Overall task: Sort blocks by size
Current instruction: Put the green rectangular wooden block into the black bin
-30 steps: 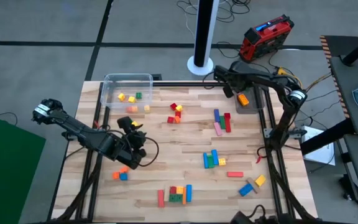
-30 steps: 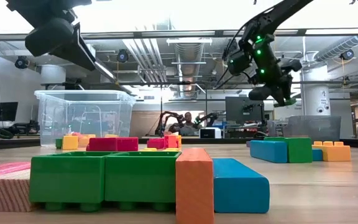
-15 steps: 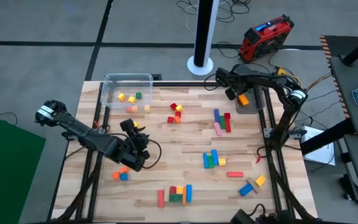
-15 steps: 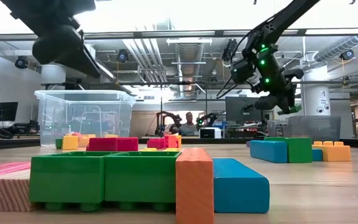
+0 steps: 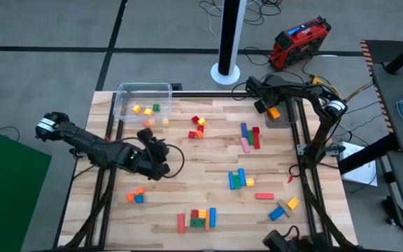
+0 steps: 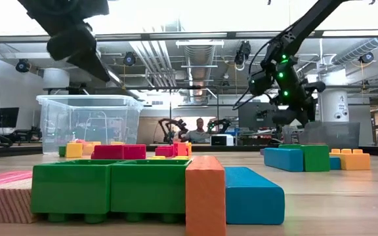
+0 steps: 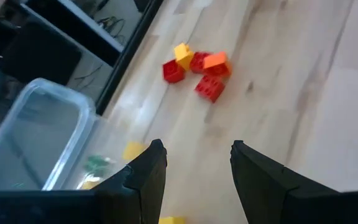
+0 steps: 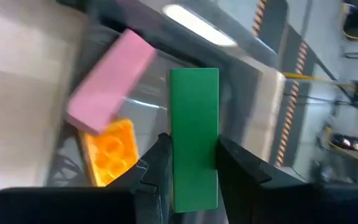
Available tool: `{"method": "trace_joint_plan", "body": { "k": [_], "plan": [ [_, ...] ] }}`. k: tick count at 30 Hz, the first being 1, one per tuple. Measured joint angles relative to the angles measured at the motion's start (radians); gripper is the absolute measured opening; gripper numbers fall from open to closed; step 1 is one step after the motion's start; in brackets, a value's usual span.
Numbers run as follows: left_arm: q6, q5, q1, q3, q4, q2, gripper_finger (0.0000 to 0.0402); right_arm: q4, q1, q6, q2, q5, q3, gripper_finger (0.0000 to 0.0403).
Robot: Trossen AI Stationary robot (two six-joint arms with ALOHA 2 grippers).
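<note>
The left gripper's (image 7: 194, 171) fingers (image 7: 146, 177) stand parted with nothing between them, the bare wood of the table (image 5: 187, 150) showing through the gap; in the high view this gripper (image 5: 158, 150) hangs over the left-centre of the table, near the clear tub (image 5: 143, 92) at the far-left corner. The tub holds a few yellow and green cubes (image 5: 147, 109), and just right of it a small cluster of red, yellow and orange cubes (image 5: 197, 127) lies on the wood, seen ahead of the left fingers too (image 7: 197, 67). Further right, upright blue, pink and red bars (image 5: 249, 136) lie side by side, with a blue-and-green group (image 5: 238, 179) nearer the middle and more blocks along the near edge (image 5: 198, 219). At the far-right corner the right gripper (image 5: 263, 103) hovers over a grey bin (image 5: 283, 120), its fingers (image 8: 157, 168) closed on a long green bar (image 8: 194, 137); beneath it in the bin lie a pink bar (image 8: 110, 82) and an orange block (image 8: 110, 152).
</note>
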Motion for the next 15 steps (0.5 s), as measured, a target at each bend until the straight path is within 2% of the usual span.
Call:
{"method": "trace_joint_plan", "body": {
  "k": [4, 11, 15],
  "plan": [
    [0.058, 0.009, 0.000, -0.002, 0.108, -0.001, 0.0157, 0.110, -0.007, -0.097, 0.000, -0.030, -0.032, 0.0093],
    [0.289, 0.012, 0.040, -0.008, 0.278, 0.000, 0.0157, 0.116, -0.009, -0.115, 0.000, -0.033, -0.038, 0.0093],
    [0.448, 0.118, 0.157, -0.005, 0.357, -0.001, 0.0157, 0.124, -0.012, -0.119, -0.009, -0.021, -0.038, 0.0093]
  ]
}}
